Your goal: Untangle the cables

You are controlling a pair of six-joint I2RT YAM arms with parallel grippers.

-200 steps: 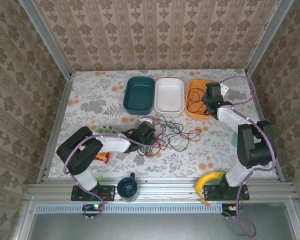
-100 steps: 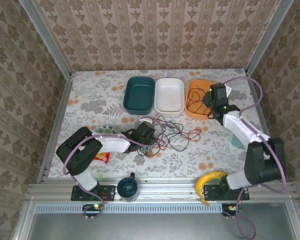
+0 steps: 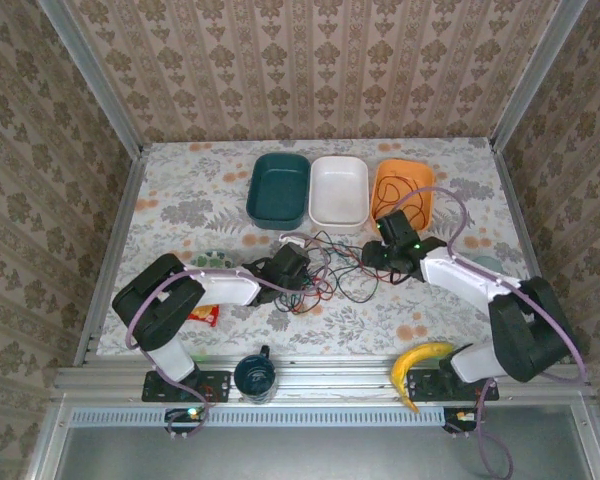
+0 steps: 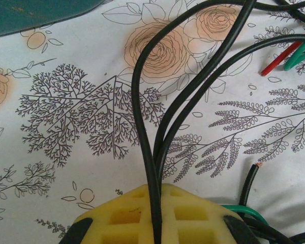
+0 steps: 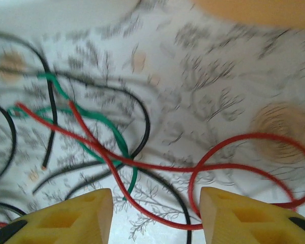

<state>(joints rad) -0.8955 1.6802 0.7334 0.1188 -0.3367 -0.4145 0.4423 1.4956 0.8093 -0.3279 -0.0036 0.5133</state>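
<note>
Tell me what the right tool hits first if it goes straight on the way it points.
Most likely the red cable, whose loop crosses the gap just ahead of the open right tool. The black cable and green cable lie further on. The view is blurred, so depth is uncertain.

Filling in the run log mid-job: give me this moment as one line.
left gripper: shut on black cable | right gripper: open over red cable | cables: tangled on table

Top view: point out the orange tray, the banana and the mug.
orange tray (image 3: 405, 164), top view, far rim.
banana (image 3: 420, 356), top view, middle of its curve.
mug (image 3: 254, 377), top view, dark interior.
</note>
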